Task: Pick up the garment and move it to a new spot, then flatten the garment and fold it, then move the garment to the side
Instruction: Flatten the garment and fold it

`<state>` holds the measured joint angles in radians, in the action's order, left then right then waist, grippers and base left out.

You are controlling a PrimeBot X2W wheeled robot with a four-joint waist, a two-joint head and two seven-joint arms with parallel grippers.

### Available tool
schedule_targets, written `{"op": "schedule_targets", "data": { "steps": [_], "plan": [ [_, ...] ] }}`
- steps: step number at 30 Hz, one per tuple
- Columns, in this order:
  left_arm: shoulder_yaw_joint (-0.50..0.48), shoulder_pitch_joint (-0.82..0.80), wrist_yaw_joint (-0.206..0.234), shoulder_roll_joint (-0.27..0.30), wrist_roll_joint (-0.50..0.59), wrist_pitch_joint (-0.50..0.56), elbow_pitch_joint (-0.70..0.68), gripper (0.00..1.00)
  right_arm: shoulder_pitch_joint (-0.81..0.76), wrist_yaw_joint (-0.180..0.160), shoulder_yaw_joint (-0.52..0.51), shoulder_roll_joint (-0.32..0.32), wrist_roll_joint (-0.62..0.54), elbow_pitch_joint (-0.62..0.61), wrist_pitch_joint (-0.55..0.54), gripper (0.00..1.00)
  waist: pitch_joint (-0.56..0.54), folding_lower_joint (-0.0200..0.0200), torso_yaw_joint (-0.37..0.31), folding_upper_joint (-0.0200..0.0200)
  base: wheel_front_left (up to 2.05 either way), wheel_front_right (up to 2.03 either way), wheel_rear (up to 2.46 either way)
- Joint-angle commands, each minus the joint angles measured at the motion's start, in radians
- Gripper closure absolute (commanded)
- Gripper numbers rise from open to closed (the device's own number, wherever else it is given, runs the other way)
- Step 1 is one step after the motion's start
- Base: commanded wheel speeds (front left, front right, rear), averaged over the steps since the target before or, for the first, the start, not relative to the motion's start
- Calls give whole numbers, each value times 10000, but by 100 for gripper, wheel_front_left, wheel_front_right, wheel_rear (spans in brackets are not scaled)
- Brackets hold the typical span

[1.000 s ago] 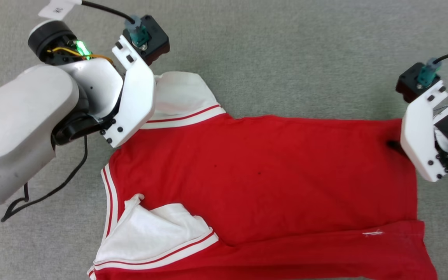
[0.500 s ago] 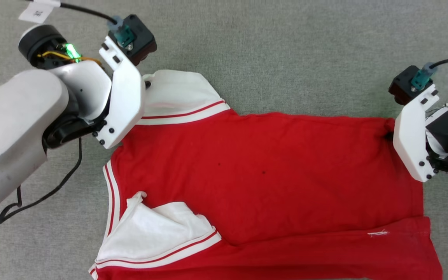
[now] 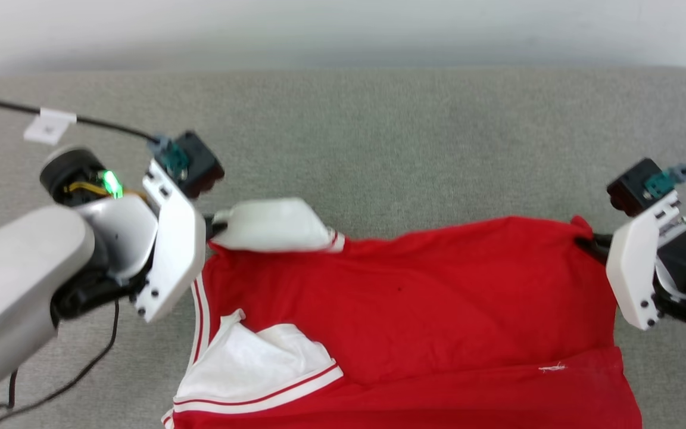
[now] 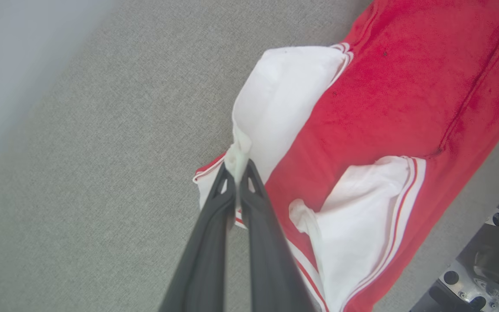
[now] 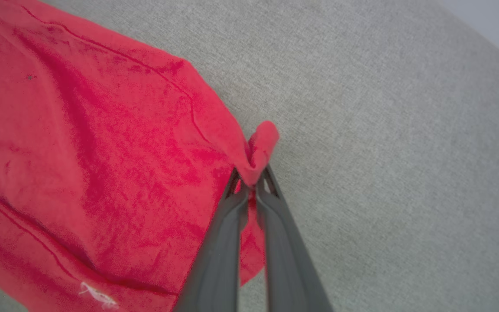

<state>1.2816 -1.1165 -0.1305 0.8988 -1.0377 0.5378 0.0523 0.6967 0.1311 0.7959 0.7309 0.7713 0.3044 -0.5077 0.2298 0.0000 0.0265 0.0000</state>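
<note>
The garment [image 3: 414, 310] is a red shirt with white, red-striped sleeves, spread across a grey cloth surface, plain side up. My left gripper [image 4: 237, 170] is shut on the edge of the far white sleeve [image 3: 271, 226], whose cloth bunches between the fingertips. In the head view that gripper [image 3: 215, 225] sits at the sleeve's left end. My right gripper [image 5: 251, 177] is shut on the far right corner of the red hem [image 5: 262, 138], pinching a small fold; it also appears at the right edge of the head view [image 3: 587, 244]. The far edge of the shirt rises off the surface between both grips. The near sleeve [image 3: 259, 369] lies crumpled.
The grey cloth surface [image 3: 379, 137] stretches beyond the shirt to a pale wall at the back. A black cable with a white tag [image 3: 48, 125] runs to my left wrist. Part of the robot's base [image 4: 487, 268] shows at the lower right of the left wrist view.
The right gripper has shut on the hem corner. Both grippers have lifted the shirt's far edge, folding the far sleeve up. The head camera has tilted upward, bringing the wall into view.
</note>
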Motion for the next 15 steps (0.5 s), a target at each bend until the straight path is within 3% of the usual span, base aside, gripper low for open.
{"op": "schedule_targets", "data": {
  "steps": [1,7,15],
  "plan": [
    [-5,418,23,187,-86,-68,-215,100,-414,-8,-97,179,39,-123,126,100,-445,0,117,0,0,0,0],
    [-5,1653,137,612,-103,-90,-895,100,-1403,-8,-192,590,-48,-522,259,100,-1103,0,174,0,0,0,0],
    [-6,3803,465,761,-194,-194,-1439,100,-3138,-8,-655,974,0,-1040,249,100,-1636,0,249,0,0,0,0]
  ]
}}
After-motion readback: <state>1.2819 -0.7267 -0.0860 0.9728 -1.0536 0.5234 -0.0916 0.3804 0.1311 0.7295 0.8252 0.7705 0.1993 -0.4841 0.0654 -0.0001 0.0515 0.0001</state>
